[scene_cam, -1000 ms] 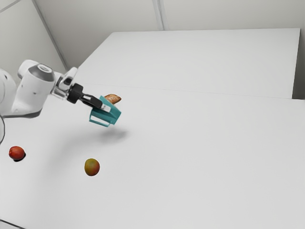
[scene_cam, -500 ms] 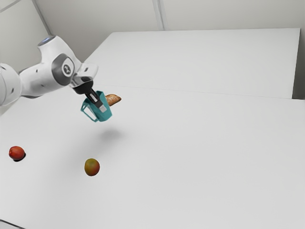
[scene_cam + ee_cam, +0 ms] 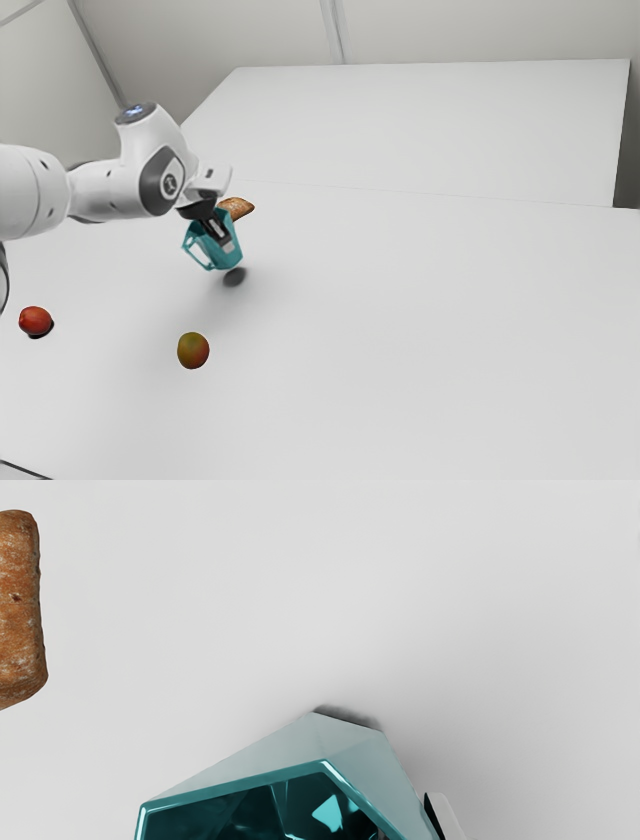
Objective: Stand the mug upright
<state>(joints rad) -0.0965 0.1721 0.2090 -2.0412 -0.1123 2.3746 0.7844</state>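
Note:
My gripper (image 3: pixel 222 237) is shut on the teal mug (image 3: pixel 228 257), pinching its wall. In the exterior view the mug hangs just above the table, opening up and slightly tilted, its handle toward the exterior view's left. A small dark shadow lies close under its base. In the wrist view the mug (image 3: pixel 280 760) shows its angular rim and dark inside; the gripper (image 3: pixel 411 829) has one fingertip against the outer wall, and a bit of the other is visible inside the rim.
A brown bread loaf (image 3: pixel 236 208) lies behind the mug, also visible in the wrist view as a loaf (image 3: pixel 19 610) apart from it. On the white table (image 3: pixel 420 330), a yellow-red fruit (image 3: pixel 193 350) and a red fruit (image 3: pixel 35 321) lie nearer the exterior camera.
The mug, held throughout, has swung from a strong tilt to nearly upright. Over the last half second my hand has come lower and toward the exterior view's right, and the shadow has tightened.

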